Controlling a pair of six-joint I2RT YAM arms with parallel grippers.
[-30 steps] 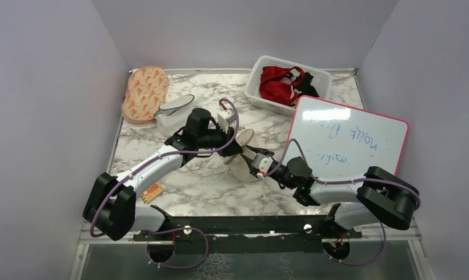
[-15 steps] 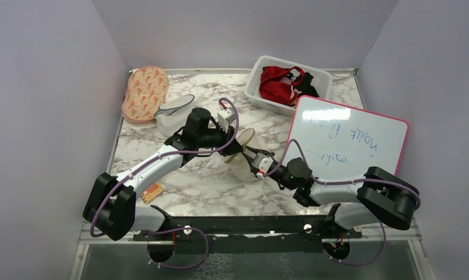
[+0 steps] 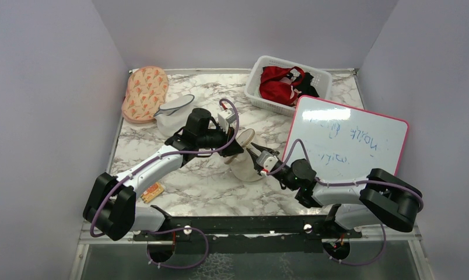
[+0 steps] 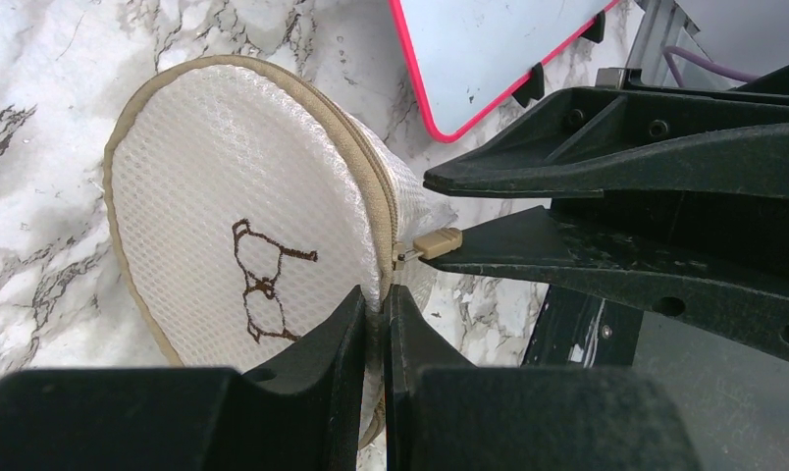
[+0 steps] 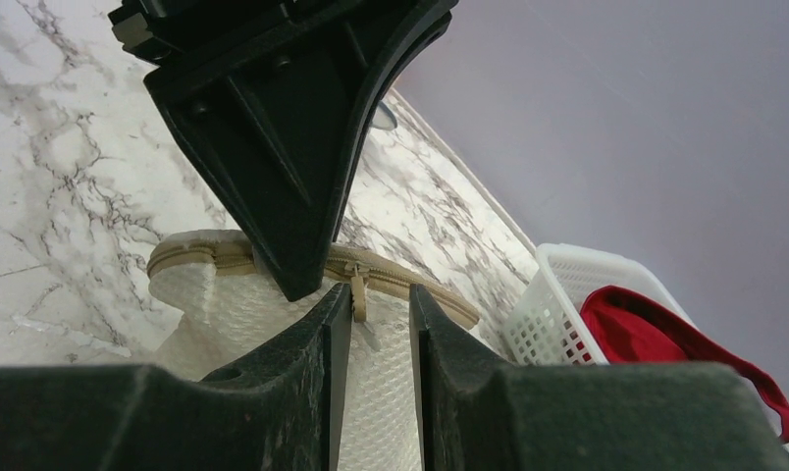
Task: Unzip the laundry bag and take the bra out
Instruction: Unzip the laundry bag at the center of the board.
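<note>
1. Hidden items. I cannot make out the bra in any view. The mesh of the laundry bag [image 4: 224, 216] is opaque to my cameras, and the zip is closed along the stretch I can see. From the top camera both end effectors cover part of the bag. Its lower edge is cut off in both wrist views.

2. Task item. The laundry bag sits mid-table [image 3: 203, 181], between the two arms. It is tipped up so that its drawn circular face points toward the left wrist camera.

3. Surroundings.
- A pink-framed whiteboard [image 3: 352, 143] lies just right of the bag, beneath the right forearm.
- A white basket [image 3: 261, 67] holding a red garment [image 3: 276, 81] stands at the back right.
- An orange-patterned pouch [image 3: 144, 93] and a white-and-grey pouch [image 3: 172, 114] lie at the back left, well apart from the bag.
- A small orange item [image 3: 152, 191] lies beside the left arm's lower link. It is too small to identify.

4. Arm pose.
- The left arm reaches forward and inward. The left end effector [image 4: 374, 309] is clenched on the bag's rim, beside the zip.
- The right arm reaches inward from the right, low over the table. The right end effector [image 5: 379, 292] is released, with one finger on each side of the beige zip pull [image 5: 357, 297]. The pull appears to rest against one finger, but I cannot confirm contact.
</note>
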